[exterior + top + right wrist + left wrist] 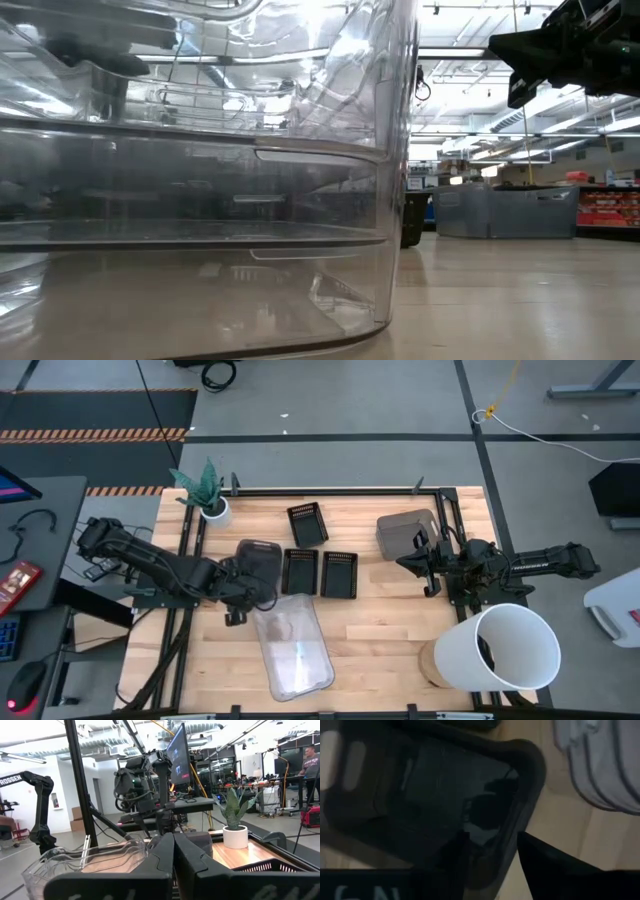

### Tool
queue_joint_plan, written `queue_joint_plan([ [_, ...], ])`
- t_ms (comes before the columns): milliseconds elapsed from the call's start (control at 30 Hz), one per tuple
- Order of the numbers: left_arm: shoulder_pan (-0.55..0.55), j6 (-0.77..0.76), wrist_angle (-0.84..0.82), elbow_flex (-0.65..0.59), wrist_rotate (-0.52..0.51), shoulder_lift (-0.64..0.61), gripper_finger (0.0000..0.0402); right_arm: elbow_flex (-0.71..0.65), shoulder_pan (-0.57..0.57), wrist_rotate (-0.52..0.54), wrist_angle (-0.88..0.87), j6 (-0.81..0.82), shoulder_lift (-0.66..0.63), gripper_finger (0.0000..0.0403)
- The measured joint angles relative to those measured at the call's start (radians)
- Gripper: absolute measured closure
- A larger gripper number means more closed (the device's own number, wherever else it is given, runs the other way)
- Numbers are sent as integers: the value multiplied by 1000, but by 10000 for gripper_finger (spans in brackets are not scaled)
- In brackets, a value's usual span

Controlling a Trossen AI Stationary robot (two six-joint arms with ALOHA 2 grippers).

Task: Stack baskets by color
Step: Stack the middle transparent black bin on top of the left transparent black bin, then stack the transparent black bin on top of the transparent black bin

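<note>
A dark-grey basket (260, 556) lies on the table left of centre. My left gripper (243, 592) hangs over its near end, open and pointing steeply down. In the left wrist view one finger (457, 862) stands inside the dark-grey basket (435, 795), the other (550, 870) outside, with the wall (512, 840) between them. I see no touch. A clear basket (292, 645) lies nearer the front. Three black slotted trays (320, 570) lie mid-table. My right gripper (413, 558) is shut and raised beside a second grey basket (405, 528).
A big white bucket (508, 648) stands upright at the front right. A small white plant pot (214, 510) stands at the far left corner. Black frame rails (190, 540) run along the table's sides. In the low view the clear basket (200, 200) fills the left half.
</note>
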Motion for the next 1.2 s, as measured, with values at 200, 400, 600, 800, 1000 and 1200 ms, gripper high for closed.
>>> queue_joint_plan([
  [200, -1, -10, 36, 9, -25, -35, 210, 0, 0, 0, 0, 0, 0, 393],
  [400, -31, -8, 39, -26, -207, -106, 227, 0, 0, 0, 0, 0, 0, 393],
  [600, -50, 37, 178, -146, -383, -233, 252, 0, 0, 0, 0, 0, 0, 393],
  [800, -50, 163, 410, -288, -432, -348, 273, 0, 0, 0, 0, 0, 0, 393],
  [1000, -64, 240, 568, -371, -423, -421, 285, 0, 0, 0, 0, 0, 0, 393],
  [1200, -80, 494, 846, -458, -426, -503, 285, 0, 0, 0, 0, 0, 0, 393],
])
